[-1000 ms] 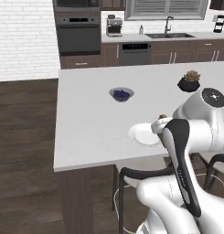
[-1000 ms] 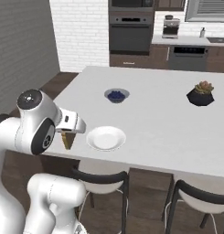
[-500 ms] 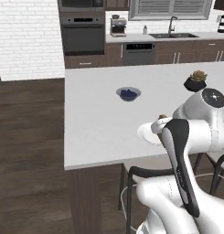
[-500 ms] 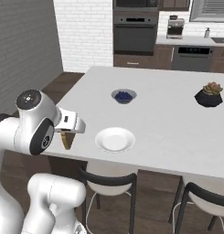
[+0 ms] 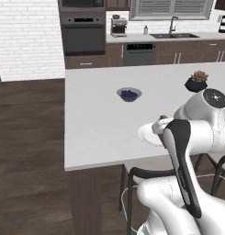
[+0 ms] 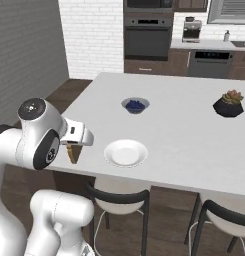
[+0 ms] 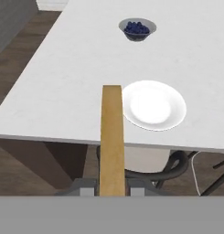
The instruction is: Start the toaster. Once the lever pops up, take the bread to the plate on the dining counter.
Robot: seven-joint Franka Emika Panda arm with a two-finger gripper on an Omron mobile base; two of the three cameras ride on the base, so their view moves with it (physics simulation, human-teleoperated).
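My gripper [image 7: 112,185] is shut on the bread [image 7: 112,137], a tan-brown slice seen edge-on and standing upright between the fingers. It hangs just off the near edge of the dining counter [image 7: 63,82]. The white plate [image 7: 154,105] lies on the counter just ahead and to the right of the slice, with nothing on it. In the right base view the bread [image 6: 73,152] hangs under the hand, left of the plate [image 6: 126,152]. In the left base view the arm covers part of the plate [image 5: 148,134]. The toaster is out of view.
A small bowl [image 6: 135,105] with blue filling sits farther back on the counter, and a dark potted plant [image 6: 229,104] stands at the right. Dark-framed stools [image 6: 119,197] stand under the near edge. The wall counter with oven and sink [image 5: 173,34] is far behind.
The whole scene has slid slightly to the right in both base views, so the base has moved a little. The bread stays gripped the same way.
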